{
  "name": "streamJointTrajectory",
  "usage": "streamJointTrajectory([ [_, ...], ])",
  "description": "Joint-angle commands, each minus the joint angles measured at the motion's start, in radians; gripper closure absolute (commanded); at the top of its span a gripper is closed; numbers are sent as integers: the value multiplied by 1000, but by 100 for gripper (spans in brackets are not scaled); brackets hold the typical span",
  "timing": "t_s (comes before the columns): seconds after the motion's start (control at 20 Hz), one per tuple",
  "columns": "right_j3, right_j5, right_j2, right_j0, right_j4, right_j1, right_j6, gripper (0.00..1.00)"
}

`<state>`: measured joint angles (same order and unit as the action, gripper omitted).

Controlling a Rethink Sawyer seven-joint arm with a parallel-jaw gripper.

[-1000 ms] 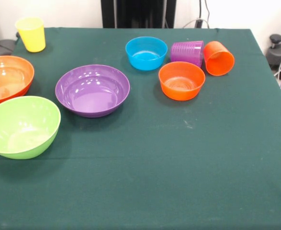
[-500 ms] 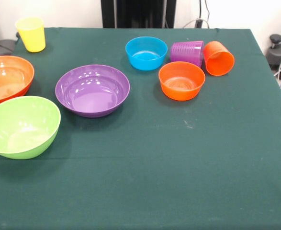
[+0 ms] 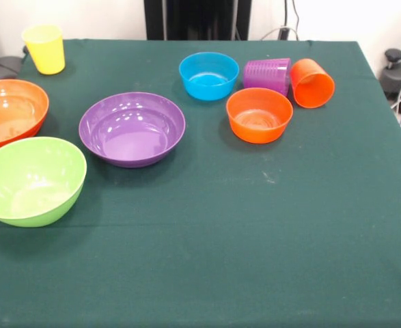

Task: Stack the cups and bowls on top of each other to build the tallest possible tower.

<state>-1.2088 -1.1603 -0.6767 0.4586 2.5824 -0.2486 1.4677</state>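
A yellow cup (image 3: 44, 48) stands upright at the far left corner of the table. A ribbed purple cup (image 3: 267, 74) and an orange cup (image 3: 312, 83) lie on their sides at the far right, the orange one with its mouth toward me. Right in front of them sits a small orange bowl (image 3: 259, 115), with a small blue bowl (image 3: 208, 75) to its left. A large purple bowl (image 3: 132, 128) rests mid-left. A large orange bowl (image 3: 7, 112) and a lime green bowl (image 3: 29, 180) sit at the left edge. No gripper shows.
The dark green table cloth (image 3: 255, 239) spreads wide in front of the bowls. A black pedestal (image 3: 197, 19) stands behind the table's far edge, and cables and a black device (image 3: 399, 72) lie off the right side.
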Motion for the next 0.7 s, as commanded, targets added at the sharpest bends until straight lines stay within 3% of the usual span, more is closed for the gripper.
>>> streamJointTrajectory([
  [0.05, -42, -24, 233, -30, 26, 21, -292, 0],
  [0.15, -90, 0, 225, -57, 54, 19, -356, 0],
  [0.3, -214, 60, 221, -116, 114, -15, -558, 0],
  [0.45, -316, 107, 235, -151, 122, -71, -663, 0],
  [0.55, -342, 149, 245, -159, 92, -88, -628, 0],
  [0.7, -329, 164, 262, -158, 18, -94, -499, 0],
])
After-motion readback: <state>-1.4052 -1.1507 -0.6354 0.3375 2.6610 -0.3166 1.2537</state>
